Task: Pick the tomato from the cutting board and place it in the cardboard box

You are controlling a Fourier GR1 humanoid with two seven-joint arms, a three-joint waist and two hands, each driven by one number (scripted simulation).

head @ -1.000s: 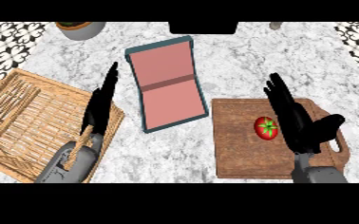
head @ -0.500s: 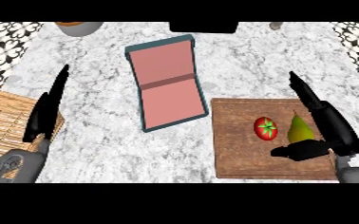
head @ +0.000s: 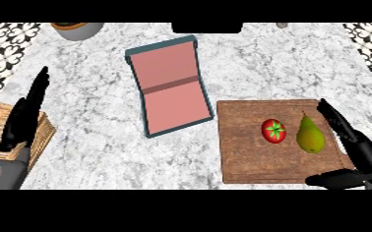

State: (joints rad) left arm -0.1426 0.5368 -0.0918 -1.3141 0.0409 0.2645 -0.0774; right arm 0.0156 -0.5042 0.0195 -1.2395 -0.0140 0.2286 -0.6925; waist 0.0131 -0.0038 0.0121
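Note:
A red tomato with a green stem lies on the wooden cutting board at the right. A green pear lies just right of it on the same board. The box, teal-edged with a pink inside, lies flat in the middle of the counter, up and left of the board. My right hand is open at the board's right edge, fingers straight past the pear, thumb stretched left over the board's near corner. My left hand rests open at the far left, fingers up.
A woven wicker basket shows partly at the left edge under my left hand. A grey pot stands at the back left. Patterned tiles border the back corners of the marble counter.
The view has shifted so the scene sits further left. My right hand has slid right, uncovering the pear. My left hand has moved to the left edge.

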